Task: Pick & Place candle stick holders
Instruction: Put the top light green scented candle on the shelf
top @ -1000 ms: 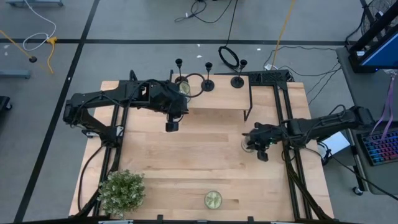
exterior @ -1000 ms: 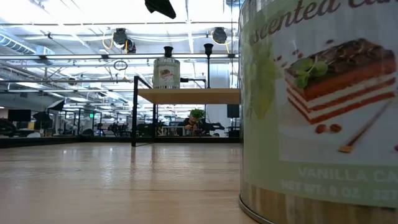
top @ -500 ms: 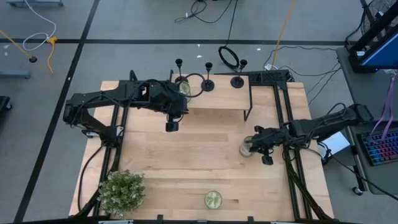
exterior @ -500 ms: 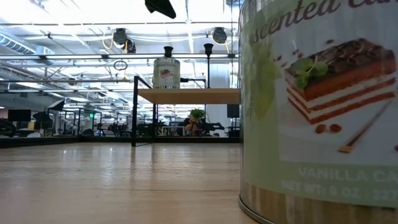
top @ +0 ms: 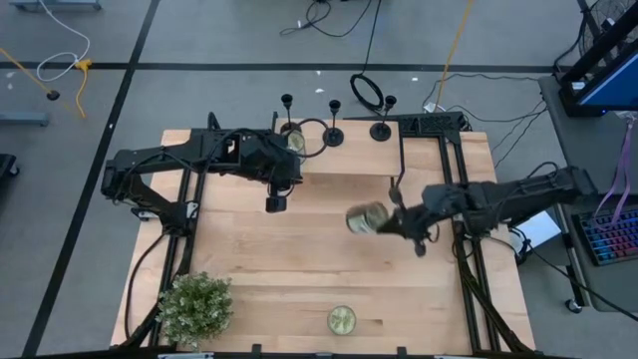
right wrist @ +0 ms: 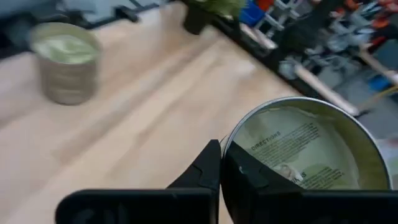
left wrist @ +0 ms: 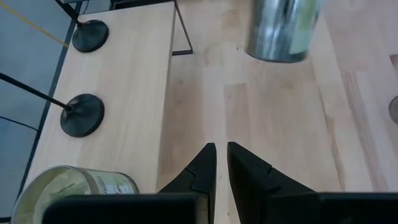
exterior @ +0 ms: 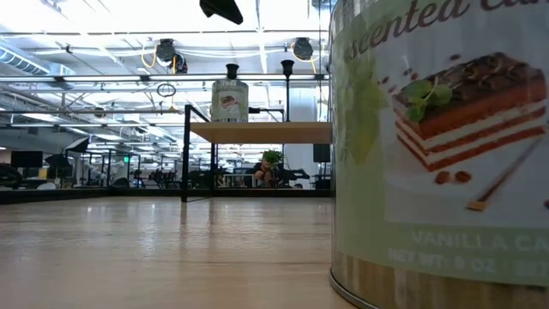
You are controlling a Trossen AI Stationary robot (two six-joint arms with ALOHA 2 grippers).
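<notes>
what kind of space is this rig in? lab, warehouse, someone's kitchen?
Most likely a robotics lab or open industrial workspace, not a home. The light wooden table stands on a grey floor with black tape lines and loose cables. The low view shows exposed ceiling ducts and more equipment far behind.

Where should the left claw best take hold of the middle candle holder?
Probably the thin stem, under the cup. The middle candle holder stands upright on the shelf, and its flat base gives nothing to pinch. The left claw could come level from the table side, straddling the stem.
</notes>
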